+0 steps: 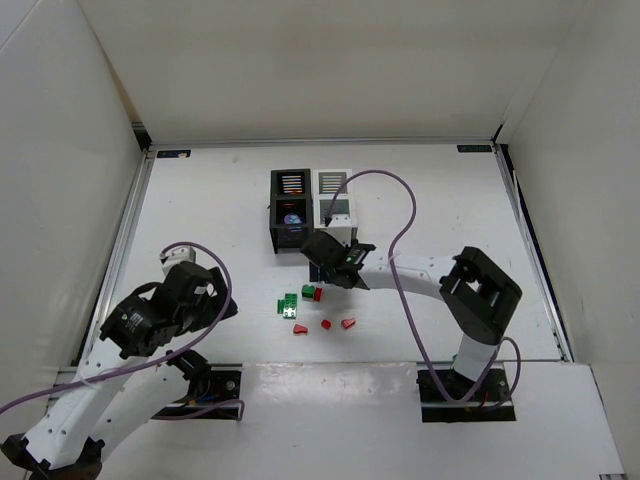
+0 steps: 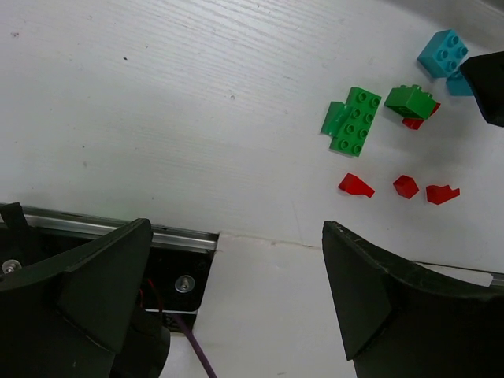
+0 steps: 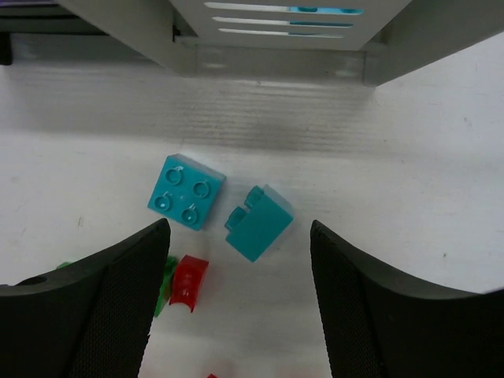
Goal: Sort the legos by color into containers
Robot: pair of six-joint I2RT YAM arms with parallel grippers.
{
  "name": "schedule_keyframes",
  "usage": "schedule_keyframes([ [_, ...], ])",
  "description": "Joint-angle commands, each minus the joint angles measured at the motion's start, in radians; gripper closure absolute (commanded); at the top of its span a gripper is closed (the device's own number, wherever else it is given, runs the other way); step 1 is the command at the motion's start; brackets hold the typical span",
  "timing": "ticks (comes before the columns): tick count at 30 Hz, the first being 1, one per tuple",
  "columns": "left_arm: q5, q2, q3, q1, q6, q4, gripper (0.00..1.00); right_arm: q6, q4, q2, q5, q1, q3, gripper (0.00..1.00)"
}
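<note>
The black bin and the white bin stand side by side at mid-table. My right gripper is open just in front of them. In the right wrist view it hovers over two teal bricks, with a red piece at its left finger. My left gripper is open and empty near the table's front edge. A green plate, a green brick beside a red one and three small red pieces lie ahead of it.
The white bin's slatted wall fills the top of the right wrist view. Coloured pieces show inside the black bin. A metal rail and a purple cable lie under my left gripper. White walls enclose the table.
</note>
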Motion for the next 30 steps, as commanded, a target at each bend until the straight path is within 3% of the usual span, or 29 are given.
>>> schedule_keyframes([
  [1, 0.006, 0.004, 0.025, -0.006, 0.010, -0.015, 0.00, 0.054, 0.043, 0.048, 0.037, -0.003, 0.009, 0.26],
  [5, 0.014, -0.001, 0.011, -0.004, 0.010, -0.015, 0.00, 0.121, 0.023, 0.081, 0.085, 0.006, 0.021, 0.30],
  [10, 0.011, -0.004, 0.017, -0.006, -0.003, -0.015, 0.00, 0.163, 0.015, 0.082, 0.089, -0.003, -0.006, 0.43],
  [20, 0.020, 0.013, 0.021, -0.006, -0.007, -0.006, 0.00, 0.163, -0.013, 0.037, 0.129, 0.014, -0.020, 0.75],
  [30, 0.061, 0.068, 0.010, -0.003, 0.048, 0.072, 0.00, 0.036, -0.111, -0.205, 0.177, 0.052, 0.026, 0.81],
])
